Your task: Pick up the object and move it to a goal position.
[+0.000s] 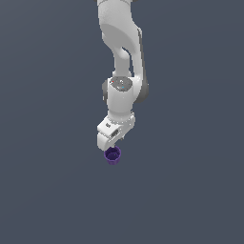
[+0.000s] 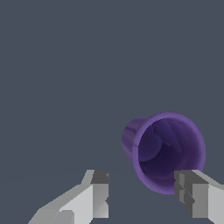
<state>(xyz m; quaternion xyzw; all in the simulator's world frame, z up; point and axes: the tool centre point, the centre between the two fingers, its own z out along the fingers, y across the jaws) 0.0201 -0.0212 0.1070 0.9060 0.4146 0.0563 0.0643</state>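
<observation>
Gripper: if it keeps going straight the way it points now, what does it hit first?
Probably the purple cup. The gripper is open, and one finger overlaps the cup's rim in the wrist view, so that finger may clip the rim. Depth is unclear; otherwise only the bare floor.

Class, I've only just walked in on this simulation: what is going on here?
A single white robot arm is reaching down toward a small dark purple tapered cup on a plain grey surface. In the wrist view the cup shows its open mouth to the camera. The gripper is open, one fingertip overlapping the rim. It has not closed on the cup.
</observation>
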